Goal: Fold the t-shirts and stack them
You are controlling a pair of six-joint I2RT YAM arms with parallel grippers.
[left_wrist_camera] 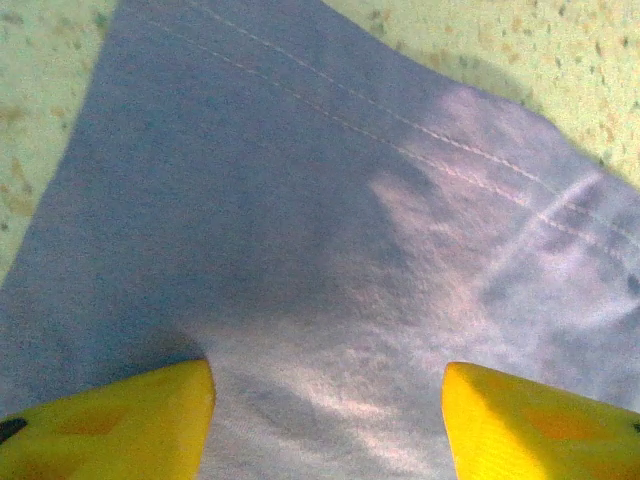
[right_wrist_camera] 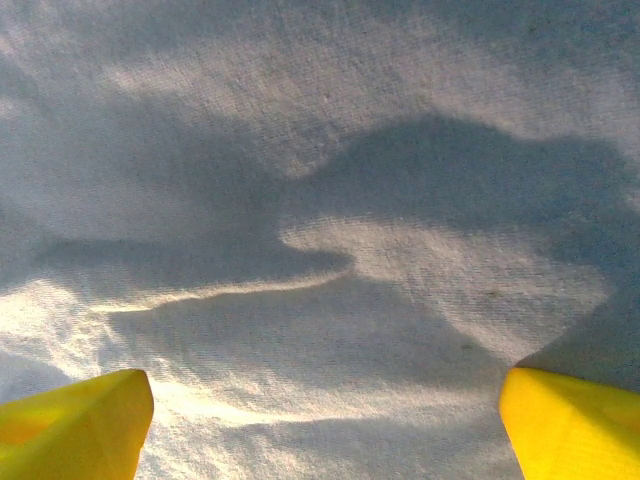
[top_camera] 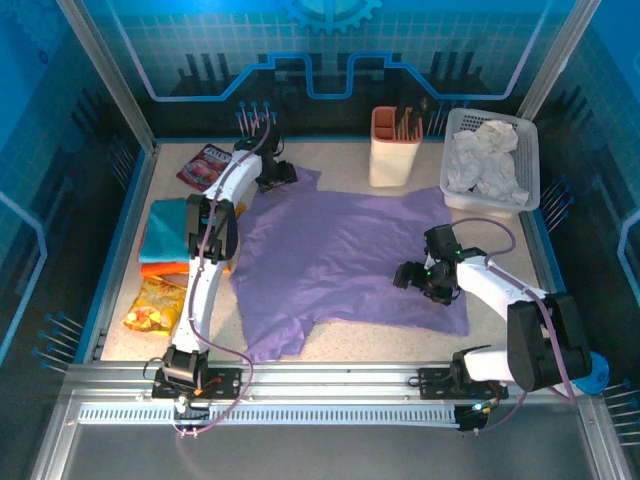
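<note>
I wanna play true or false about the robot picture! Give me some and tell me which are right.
1. The purple t-shirt lies spread open. True.
2. The left gripper is pinched shut. False: its fingers stand wide apart over the purple cloth.
3. A teal t-shirt lies on top of an orange one. True.
4. The white basket has nothing in it. False: crumpled white cloth lies inside.
5. The right gripper is over a snack packet. False: it is over the purple t-shirt.
</note>
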